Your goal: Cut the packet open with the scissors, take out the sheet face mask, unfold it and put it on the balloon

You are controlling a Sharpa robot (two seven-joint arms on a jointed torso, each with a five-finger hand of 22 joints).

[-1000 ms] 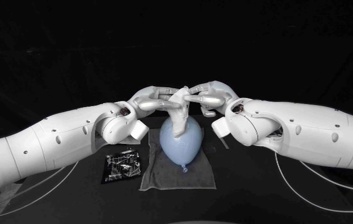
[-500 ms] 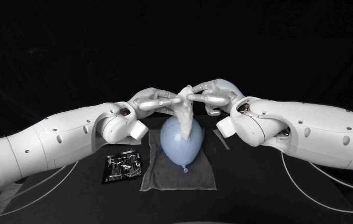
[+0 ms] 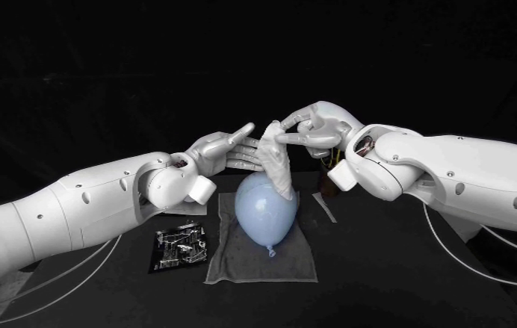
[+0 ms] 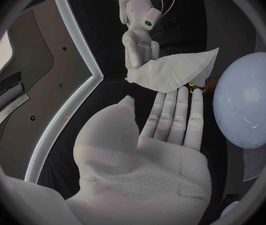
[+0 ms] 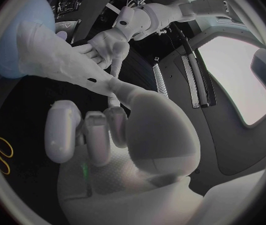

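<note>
You have a pale blue balloon [image 3: 265, 210], a plain white mask [image 3: 279, 162], a grey cloth [image 3: 233, 264], a black packet [image 3: 178, 244] with silvery-white printed markings, yellow-handled scissors [image 5: 1, 157] and a black table [image 3: 404, 272].

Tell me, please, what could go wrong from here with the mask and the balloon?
1. The white sheet face mask hangs bunched from the pinch of the right hand alone, the left hand open beside it: it may slip and land unspread.
2. The pale blue balloon lies loose on the grey cloth; a tug while draping could roll it.
</note>
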